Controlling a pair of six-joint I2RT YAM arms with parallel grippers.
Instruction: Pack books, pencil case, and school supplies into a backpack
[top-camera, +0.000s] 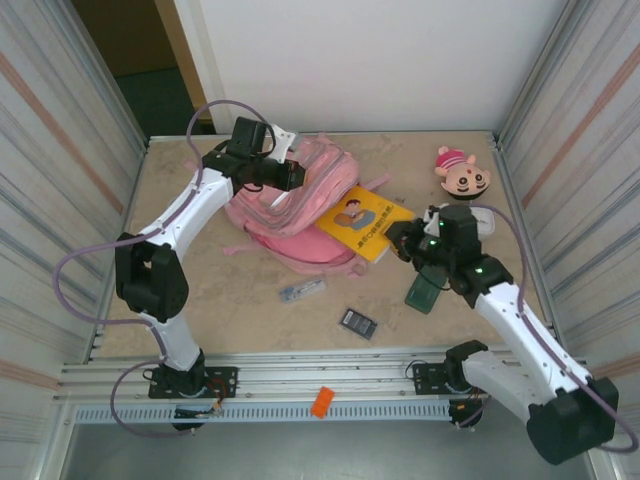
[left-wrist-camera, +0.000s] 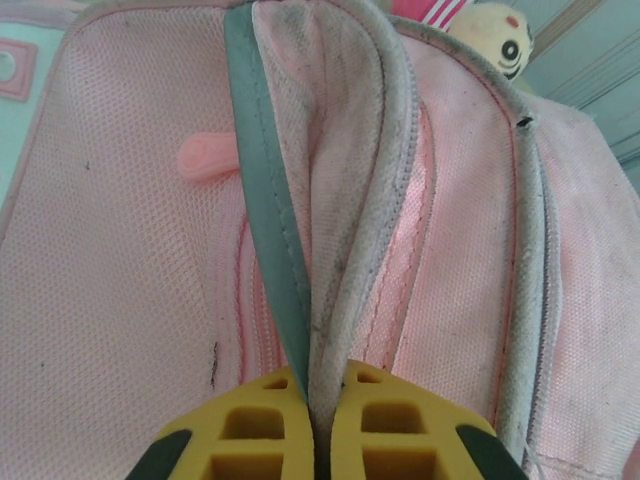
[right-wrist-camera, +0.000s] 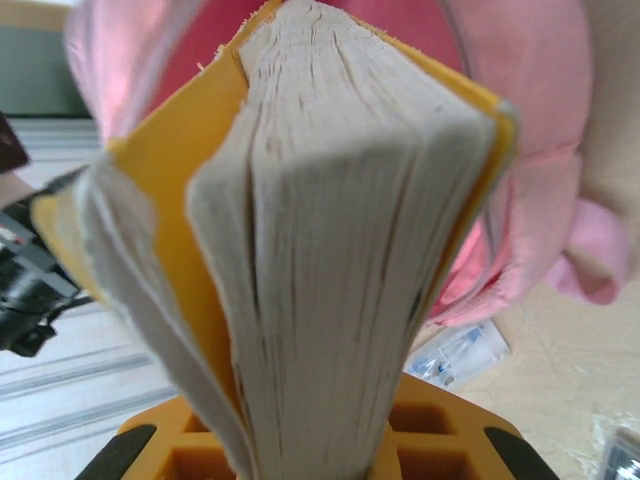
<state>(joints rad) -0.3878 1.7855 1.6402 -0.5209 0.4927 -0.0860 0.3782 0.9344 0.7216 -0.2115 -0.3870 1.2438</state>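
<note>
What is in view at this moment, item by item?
backpack: one, pink, far centre
book: one, yellow, against the backpack's right side
pencil case: one, dark green, beneath the right arm
silvery-blue item: one, in front of the backpack
calculator-like item: one, dark, near centre
doll head: one, pink-hatted, far right
orange piece: one, on the front rail
table: one, beige
left gripper: yellow pads, shut on the backpack's edge
right gripper: yellow pads, shut on the book
</note>
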